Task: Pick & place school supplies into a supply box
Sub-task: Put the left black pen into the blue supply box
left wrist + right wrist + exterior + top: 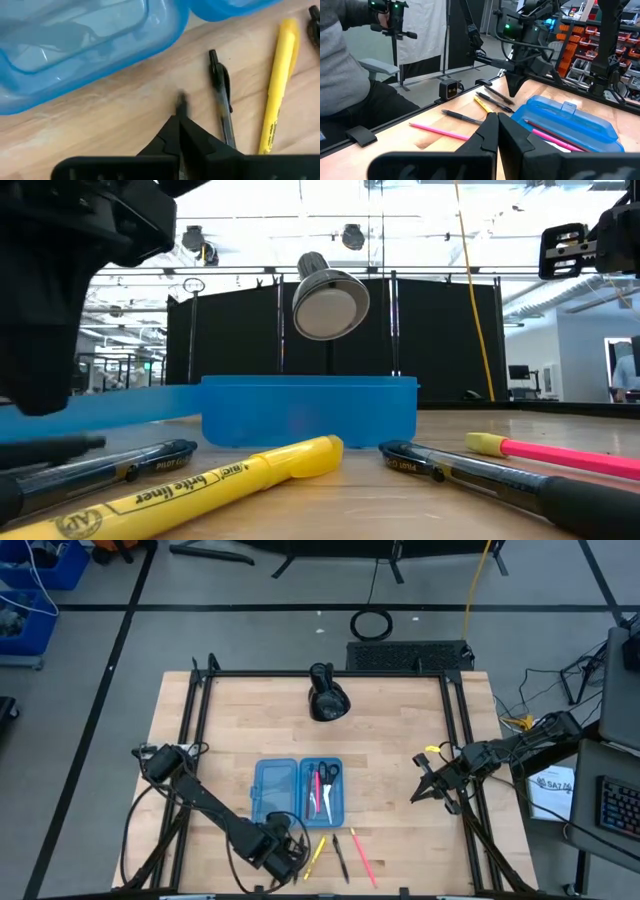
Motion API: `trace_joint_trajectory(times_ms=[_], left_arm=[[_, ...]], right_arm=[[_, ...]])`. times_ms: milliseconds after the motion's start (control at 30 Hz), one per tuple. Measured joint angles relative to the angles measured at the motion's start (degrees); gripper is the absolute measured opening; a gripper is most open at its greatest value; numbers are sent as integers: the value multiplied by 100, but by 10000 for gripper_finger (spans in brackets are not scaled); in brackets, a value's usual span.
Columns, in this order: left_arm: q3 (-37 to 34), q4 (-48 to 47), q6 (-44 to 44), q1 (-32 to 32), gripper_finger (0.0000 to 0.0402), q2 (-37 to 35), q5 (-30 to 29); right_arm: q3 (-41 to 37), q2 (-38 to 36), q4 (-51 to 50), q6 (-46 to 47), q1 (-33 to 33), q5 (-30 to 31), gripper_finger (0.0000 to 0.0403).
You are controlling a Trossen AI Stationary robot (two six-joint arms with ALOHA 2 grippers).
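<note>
The left gripper (181, 102) is fully closed, its 2 fingers pressed tip to tip down at the table, and nothing shows between them. It sits near the table's front edge, just in front of the box (297, 791). In its wrist view a black pen (222, 97) lies right beside the fingertips, not between them, so this looks like a close that caught nothing. Just past that pen lies a yellow highlighter (278, 85), and beyond it, in the high view, another dark pen (340, 857) and a pink pen (363, 857). The box's empty half is the nearer one; the farther half already holds scissors (327, 772) and a pink pencil (318, 790).

The right gripper (419, 792) is also shut and holds nothing, waiting well off to the other side, above the table's right part.

Risks from here, as a judgement:
1. Lifting now would bring up an empty gripper, because the pen sits outside the closed fingers.
2. Reopening this low could knock the black pen so it rolls toward the highlighter or the table edge.
3. Sliding sideways while shut could push the pen under the box rim, where it is harder to grasp.
4. A swing toward the box at this height could shove the light box.
</note>
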Motion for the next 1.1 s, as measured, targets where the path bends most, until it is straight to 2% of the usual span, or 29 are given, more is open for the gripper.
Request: trace_joint_trajectory(times_ms=[100,267,367,500,667,900,1100], left_arm=[[9,162,98,-2,2,-4,-10],[9,120,94,9,15,-13,352],[12,261,157,5,25,-17,372],[20,783,566,-2,52,-17,393],[25,1006,918,41,97,13,55],[26,975,1022,108,110,376,671],[70,798,941,109,110,622,827]], right_arm=[[0,0,0,0,0,0,0],[0,0,-4,0,0,-2,0],[0,0,-6,0,0,0,0],[0,0,-9,0,0,0,0],[0,0,-6,0,1,0,0],[0,0,7,46,0,71,0],[0,0,6,49,0,295,0]])
